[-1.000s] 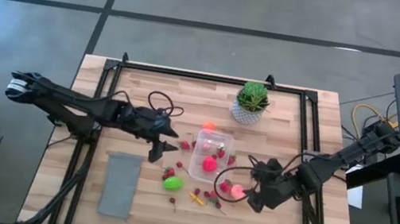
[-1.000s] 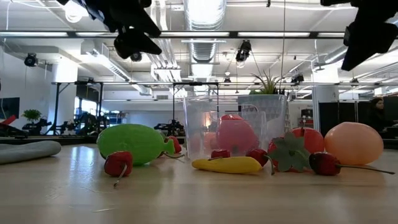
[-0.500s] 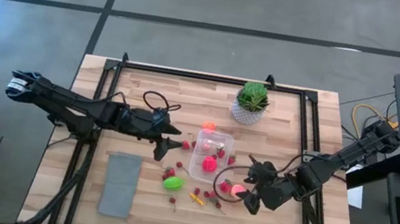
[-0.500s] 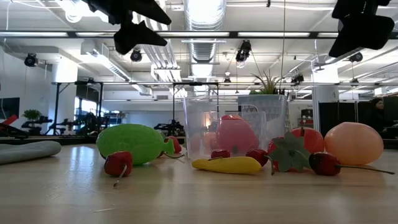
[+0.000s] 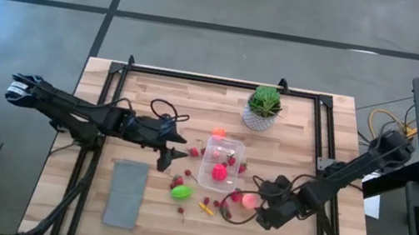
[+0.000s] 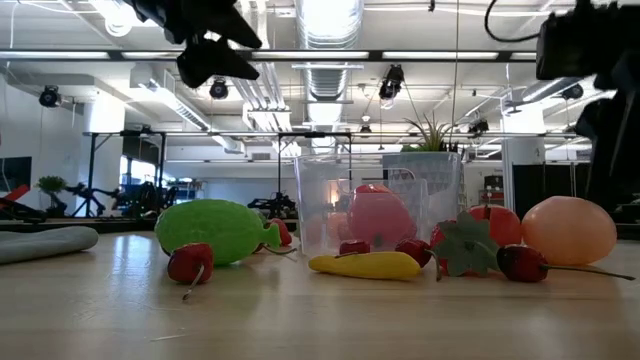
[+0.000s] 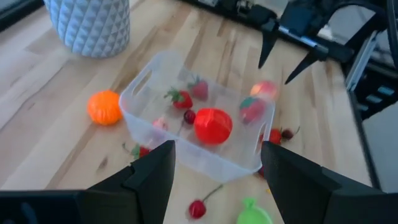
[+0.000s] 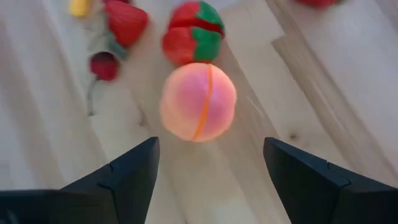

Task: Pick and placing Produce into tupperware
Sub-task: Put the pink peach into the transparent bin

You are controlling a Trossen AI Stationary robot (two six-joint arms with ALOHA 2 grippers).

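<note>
No writing is legible. The tupperware (image 7: 198, 127) holds a red ball (image 7: 212, 125) and berries. Beside it, the right gripper (image 8: 208, 171) hangs wide over a peach (image 8: 198, 102); the left gripper (image 7: 216, 171) gapes opposite.

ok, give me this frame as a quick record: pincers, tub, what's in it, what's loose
left pincer: open, empty, above the table left of the tub
right pincer: open, empty, lined up on the peach
tub: clear, upright, mid-table
in tub: red round fruit, strawberries, a cherry
loose: orange ball, green piece, yellow piece, cherries, strawberries
other: potted plant, grey pad
</note>
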